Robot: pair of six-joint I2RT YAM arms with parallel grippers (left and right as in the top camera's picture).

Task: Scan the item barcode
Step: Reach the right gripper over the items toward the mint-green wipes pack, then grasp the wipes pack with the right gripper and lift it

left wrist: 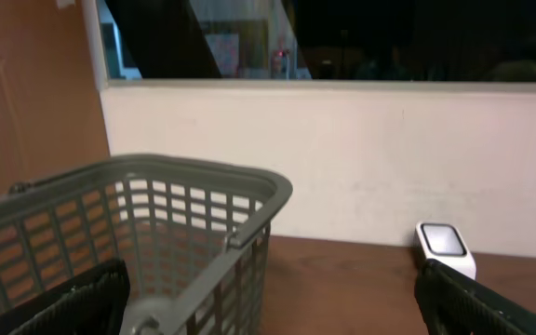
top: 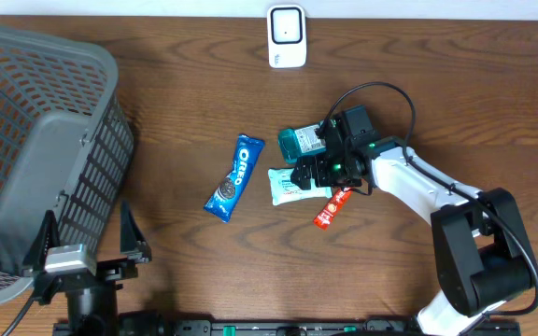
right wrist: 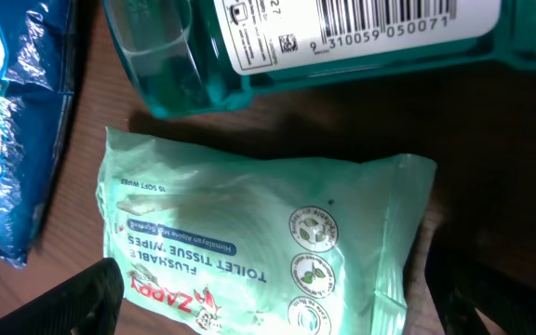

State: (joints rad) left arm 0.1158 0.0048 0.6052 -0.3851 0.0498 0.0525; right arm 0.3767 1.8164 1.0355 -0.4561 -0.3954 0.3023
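wipes pack [right wrist: 268, 237]: my guess for the item to scan. It lies flat a bit to the 3 o'clock side of the table's [top: 418, 84] centre, printed face up. I can't see a barcode on the face that shows.

right claw [right wrist: 282, 298]: directly over the pack, jaws spread as wide as they go with one finger off each end. It's got nothing in it, and I can't tell if the tips touch the wrapper.

neighbours: teal bottle [right wrist: 342, 42] just beside the pack at its 12 o'clock, with its own barcode plain in the wrist view. Oreo pack [top: 234, 177] is near at 9 o'clock, red sachet [top: 332, 207] at 4 o'clock.

scanner [top: 287, 35]: way up at the table's 12 o'clock edge, well apart from the pile.

left claw [top: 87, 238]: moving at 7 o'clock beside the basket [top: 7, 56], wide open and empty.

step: I'd call this the approach-to-grasp, nothing lifted yet.

next move: drop, pinch the pack alone without snagging the bottle, lift it, then probably flip it so the code faces the scanner.
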